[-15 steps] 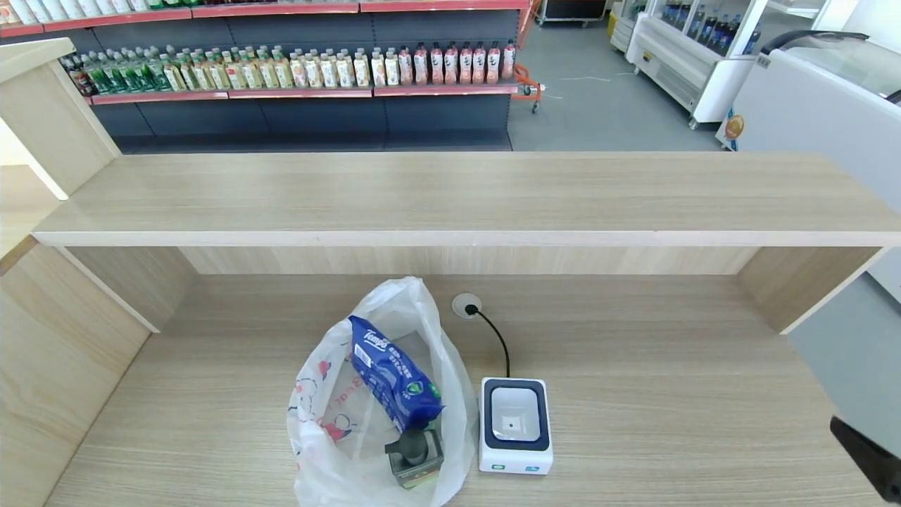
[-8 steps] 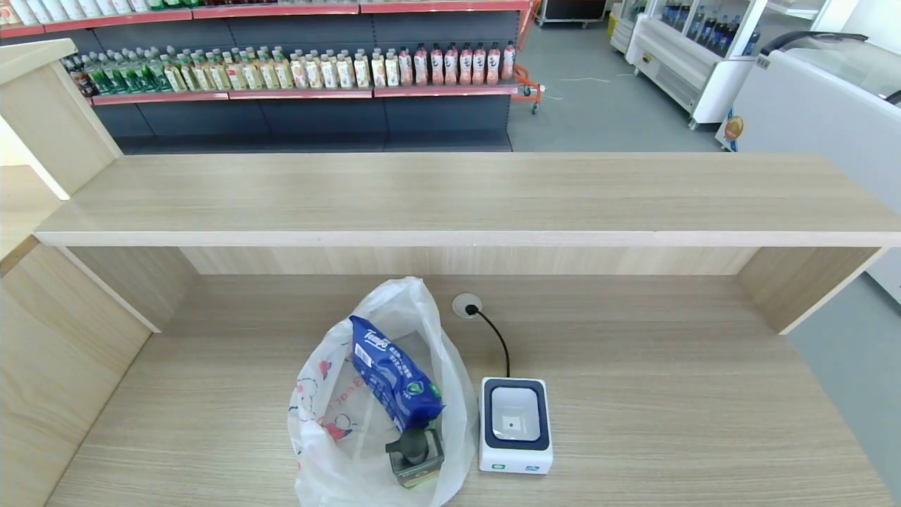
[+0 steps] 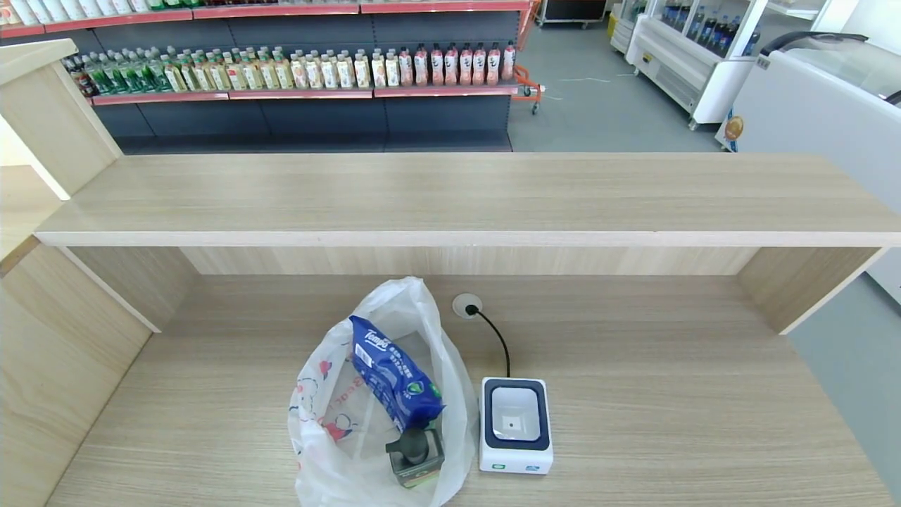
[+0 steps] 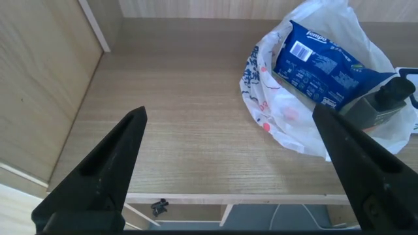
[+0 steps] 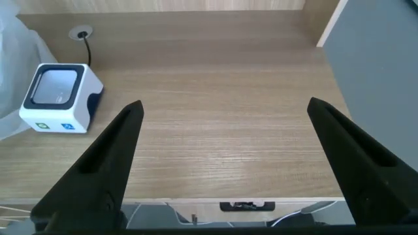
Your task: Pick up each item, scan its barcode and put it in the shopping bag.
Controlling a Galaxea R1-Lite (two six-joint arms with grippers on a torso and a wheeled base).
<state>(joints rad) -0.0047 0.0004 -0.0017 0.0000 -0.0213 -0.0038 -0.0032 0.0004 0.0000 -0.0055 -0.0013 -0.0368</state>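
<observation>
Light wood-grain desk (image 3: 633,394) runs under a raised counter ledge (image 3: 464,197), with shop shelves of bottles (image 3: 295,70) and chest freezers (image 3: 809,91) behind. The white, half-clear shopping bag (image 3: 331,429) lies on the desk just beside the scanner (image 3: 515,424), whose black cable (image 3: 498,341) runs to a hole in the desktop. The bag's near end is cut off by the bottom edge of the head view, and its creased film blurs what lies deeper inside.

A blue tissue pack (image 3: 392,380) leans upright in the bag's open mouth; its lower end is in view just above a small dark item (image 3: 415,454). That item looks like a grey-green box with a rounded black top, but what it is cannot be made out.

In the left wrist view the left gripper (image 4: 230,117) stands with its two dark fingers (image 4: 98,176) spread wide and nothing held, bare desk between them. The shopping bag (image 4: 271,108) lies farther out on the desk, off to one side, apart from both fingers. The tissue pack (image 4: 313,62) shows its white barcode panel, and the dark item (image 4: 385,98) is partly covered by one finger.

The right gripper (image 5: 225,104) is likewise spread wide and holds nothing, with bare desk between its fingers. The scanner (image 5: 55,98) sits beyond one finger, and a sliver of the bag (image 5: 10,59) is cut off at the picture's edge.
</observation>
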